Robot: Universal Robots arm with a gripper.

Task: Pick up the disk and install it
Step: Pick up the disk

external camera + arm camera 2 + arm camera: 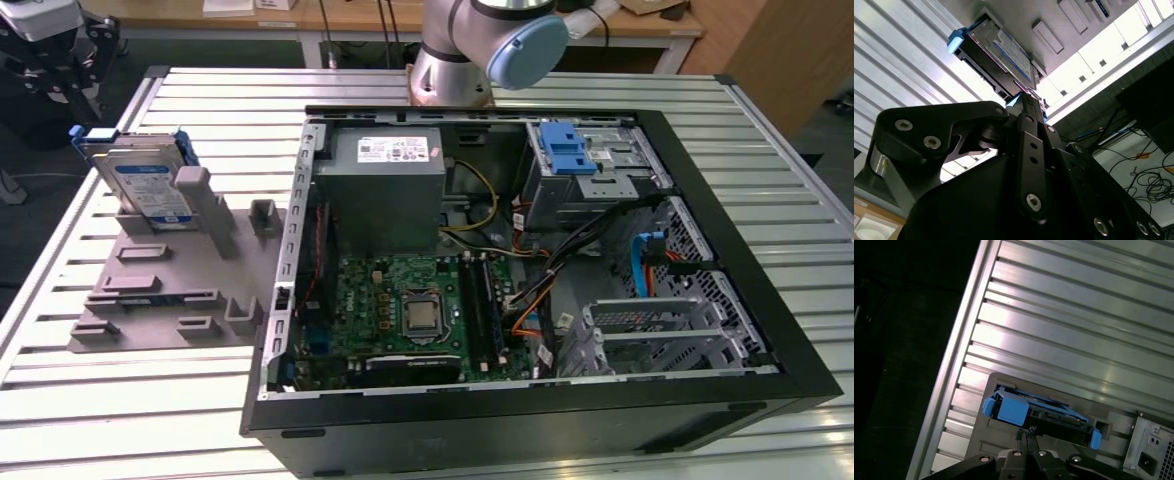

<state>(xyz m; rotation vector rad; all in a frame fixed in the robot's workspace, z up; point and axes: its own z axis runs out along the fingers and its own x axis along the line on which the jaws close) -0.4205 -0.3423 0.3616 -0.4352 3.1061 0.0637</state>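
Observation:
The disk [144, 180] stands on edge in a grey holder [174, 270] on the slatted table, at the exterior view's left. It is silver with a white-and-blue label and a blue carrier frame. In both wrist views the disk [1039, 412] [1004, 50] lies just beyond my fingertips. My gripper [1025, 432] [1029, 102] hangs a short way off the disk's blue-framed edge, apart from it. Its thin fingers are shut together with nothing between them. The arm's dark wrist end [47, 60] sits at the exterior view's upper left, behind the holder.
An open black computer case [761, 300] lies on the table at the exterior view's right, with a motherboard [414, 310], a grey power supply [387, 190] and a drive cage with a blue latch [567, 150]. The arm's base [461, 60] stands behind the case.

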